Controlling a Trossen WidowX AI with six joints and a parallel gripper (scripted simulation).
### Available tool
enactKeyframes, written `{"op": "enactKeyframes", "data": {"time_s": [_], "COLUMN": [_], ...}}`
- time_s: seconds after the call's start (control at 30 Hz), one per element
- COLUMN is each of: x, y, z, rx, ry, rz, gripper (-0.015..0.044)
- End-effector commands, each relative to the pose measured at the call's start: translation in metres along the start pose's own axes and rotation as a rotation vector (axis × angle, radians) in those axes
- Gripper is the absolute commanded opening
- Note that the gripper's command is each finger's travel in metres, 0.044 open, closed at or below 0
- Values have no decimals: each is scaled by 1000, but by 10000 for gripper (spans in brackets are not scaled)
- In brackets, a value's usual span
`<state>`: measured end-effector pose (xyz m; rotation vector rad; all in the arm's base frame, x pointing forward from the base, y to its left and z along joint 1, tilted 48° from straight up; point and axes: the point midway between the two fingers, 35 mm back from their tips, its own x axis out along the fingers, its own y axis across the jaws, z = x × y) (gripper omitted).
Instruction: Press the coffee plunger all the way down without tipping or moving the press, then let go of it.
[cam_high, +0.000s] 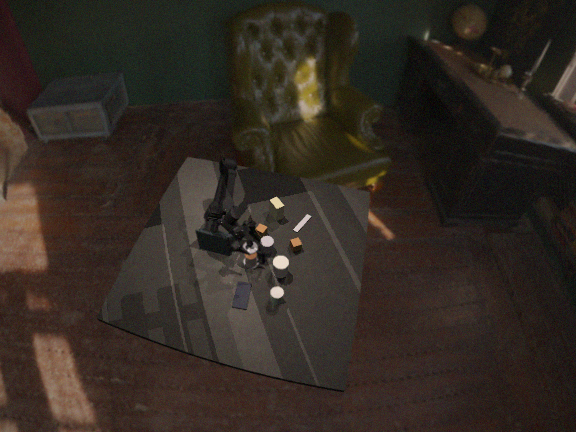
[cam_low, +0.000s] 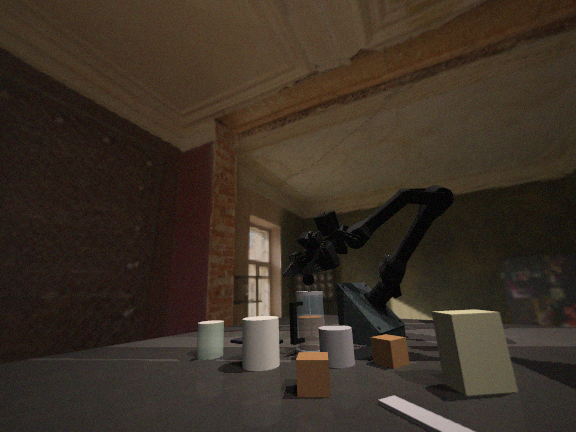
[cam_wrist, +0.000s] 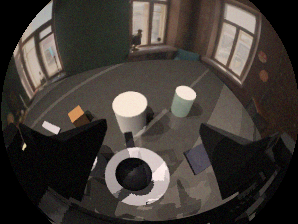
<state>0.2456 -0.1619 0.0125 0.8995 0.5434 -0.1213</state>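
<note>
Black plunger knob (cam_wrist: 135, 173) sits centred below my wrist camera, ringed by the grey lid of the coffee press (cam_low: 310, 320). My gripper (cam_wrist: 154, 125) hangs directly above it with the jaws spread wide, one finger (cam_wrist: 63, 156) on each side of the knob, pinching nothing. In the exterior view the press stands upright on the counter (cam_high: 310, 320), close in front of the arm's base, near the counter's middle. Past it, toward the near edge in the top view, stand a white cylinder (cam_wrist: 129, 112) and a pale green cylinder (cam_wrist: 184, 100). Two orange cubes (cam_low: 313, 373) and a cream block (cam_low: 472, 351) lie toward the far edge.
</note>
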Motion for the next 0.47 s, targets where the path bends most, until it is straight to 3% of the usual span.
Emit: {"op": "enactKeyframes", "data": {"time_s": [0.0, 0.2, 0.43], "x": [-17, -63, -64], "y": [1, 16, 16], "z": [17, 40, 40], "rx": [-16, -15, -15], "ry": [-3, 3, 3], "rz": [-1, 10, 11], "gripper": [440, 440, 440]}}
